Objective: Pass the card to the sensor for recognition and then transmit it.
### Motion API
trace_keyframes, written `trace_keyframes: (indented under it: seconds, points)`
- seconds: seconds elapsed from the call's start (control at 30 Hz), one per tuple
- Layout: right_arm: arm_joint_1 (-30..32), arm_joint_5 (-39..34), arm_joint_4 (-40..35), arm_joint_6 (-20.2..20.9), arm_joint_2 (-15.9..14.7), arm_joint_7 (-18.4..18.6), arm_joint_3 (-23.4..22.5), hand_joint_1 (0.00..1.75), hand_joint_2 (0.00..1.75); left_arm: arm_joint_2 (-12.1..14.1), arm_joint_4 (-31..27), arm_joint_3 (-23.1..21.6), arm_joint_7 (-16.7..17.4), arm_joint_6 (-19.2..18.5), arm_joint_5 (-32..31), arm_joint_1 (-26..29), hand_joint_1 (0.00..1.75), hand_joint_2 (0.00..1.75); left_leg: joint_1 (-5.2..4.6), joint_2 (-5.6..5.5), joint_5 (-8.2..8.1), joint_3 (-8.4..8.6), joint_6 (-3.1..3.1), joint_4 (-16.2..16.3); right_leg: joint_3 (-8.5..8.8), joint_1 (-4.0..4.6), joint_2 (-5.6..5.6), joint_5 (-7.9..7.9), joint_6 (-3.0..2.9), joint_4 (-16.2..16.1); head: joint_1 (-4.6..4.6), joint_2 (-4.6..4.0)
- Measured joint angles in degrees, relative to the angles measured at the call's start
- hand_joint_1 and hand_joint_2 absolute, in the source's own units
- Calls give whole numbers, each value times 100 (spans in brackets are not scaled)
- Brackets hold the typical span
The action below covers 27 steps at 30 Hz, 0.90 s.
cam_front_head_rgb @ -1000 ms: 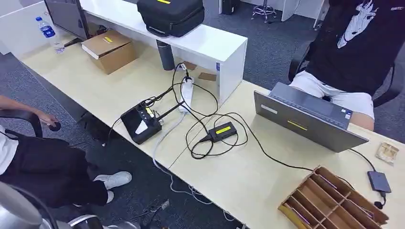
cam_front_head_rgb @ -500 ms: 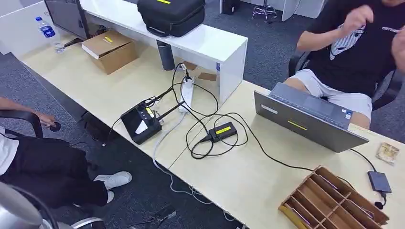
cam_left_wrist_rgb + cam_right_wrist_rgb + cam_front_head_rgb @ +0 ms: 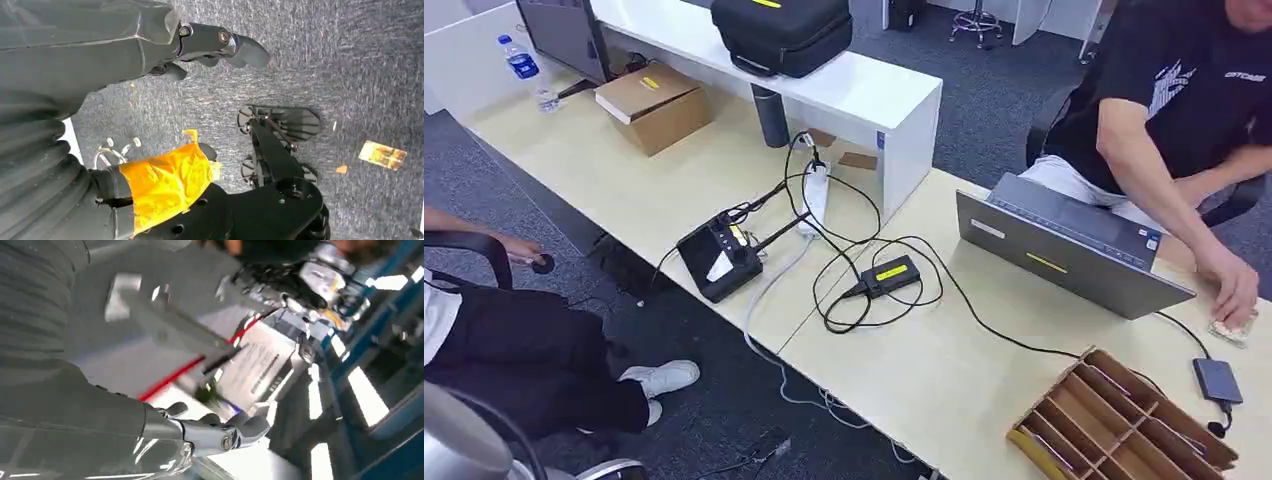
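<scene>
left hand [image 3: 210, 47] hangs above grey carpet [image 3: 350, 60], its fingers [image 3: 250, 50] loosely apart and holding nothing; a yellowish scrap [image 3: 382, 155] lies on the carpet beyond the fingertips. the right hand [image 3: 215, 432] shows through heavy motion blur, thumb out in front of bright, smeared surroundings; nothing is seen in it, but how wide its fingers stand cannot be told.

the card [image 3: 1234, 322], a small pale piece, lies at the far right edge of the light wooden bench [image 3: 944, 370], well apart from the fingers of both hands. a person in a black shirt [image 3: 1184, 90], seated behind the bench, has a hand [image 3: 1236, 295] resting on the card. just nearer than the card sits the sensor [image 3: 1219, 380], a flat dark square wired by a black cable to the open grey laptop [image 3: 1064, 255]. beside the sensor stands a slotted wooden tray [image 3: 1114, 420].

further along the bench, a small black box with a yellow label [image 3: 889, 273] lies in loops of cable, near a white power strip [image 3: 814, 195] and a black device [image 3: 719, 258] at the bench edge. a cardboard box [image 3: 654, 105] and a water bottle [image 3: 524, 68] stand at the far end. a second person [image 3: 514, 340] sits at lower left.
</scene>
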Motion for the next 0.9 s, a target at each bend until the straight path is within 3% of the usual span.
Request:
trace_keyframes:
  seconds: [0.13, 0.27, 0.3, 0.33, 0.43, 0.63, 0.67, 0.7, 0.9]
  points:
    - [-520, 777, 217, -279, -406, 402, 1075, 0, 175, -9, 0, -26, 17, 37, -194, -45, 0, 175, 0, -11, 9, 4, 3, 1, 1, 0, -5, 3, 3, -1, 0, 0]
    - [-526, 777, 217, -279, -406, 402, 1075, 0, 175, -9, 0, -26, 17, 37, -194, -45, 0, 175, 0, -11, 9, 4, 3, 1, 1, 0, -5, 3, 3, -1, 0, 0]
    - [-878, 1009, 413, -346, -594, 518, 1551, 0, 175, -7, 0, -35, -188, 23, -157, -55, 0, 175, 0, -6, 10, -5, 4, 1, -3, 0, 0, 10, 5, 2, -2, 0]
    - [-1634, 1842, 856, -513, -873, 857, 2305, 0, 175, 37, -2, 31, -573, -146, 142, -190, 0, 175, 1, 0, 16, 0, 5, 1, -6, 0, 3, 17, -4, 2, 0, 0]
    - [-2541, 2480, 1443, -554, -978, 1353, 2847, 0, 175, 96, -26, 79, -634, -232, 182, -320, 0, 175, 1, 5, 26, 1, -8, 1, -13, 1, 9, 27, -10, 8, -2, 0]
    - [-2735, 2627, 1637, -556, -985, 1480, 2987, 0, 175, 125, -46, 103, -634, -266, 179, -347, 0, 175, 2, 10, 29, 3, -9, 2, -16, 1, 14, 31, -12, 7, -2, 0]
    - [-3922, 3302, 2716, -567, -994, 2022, 3645, 0, 175, 192, -133, 188, -577, -396, 33, -516, 0, 175, 3, -2, 42, -5, -11, 2, -17, 1, 6, 38, -15, 11, -2, 0]
    - [-4701, 3708, 3616, -561, -946, 2284, 4053, 0, 175, 214, -195, 206, -485, -512, -87, -586, 0, 175, 3, -2, 46, -6, -11, 2, -19, 1, 6, 41, -14, 12, 0, 0]
    - [-5813, 4112, 5260, -723, -677, 2546, 4523, 0, 175, 225, -280, 332, -420, -800, -179, -675, 0, 175, 4, -10, 48, -8, -13, 5, -20, 1, 2, 41, -14, 12, 0, 0]
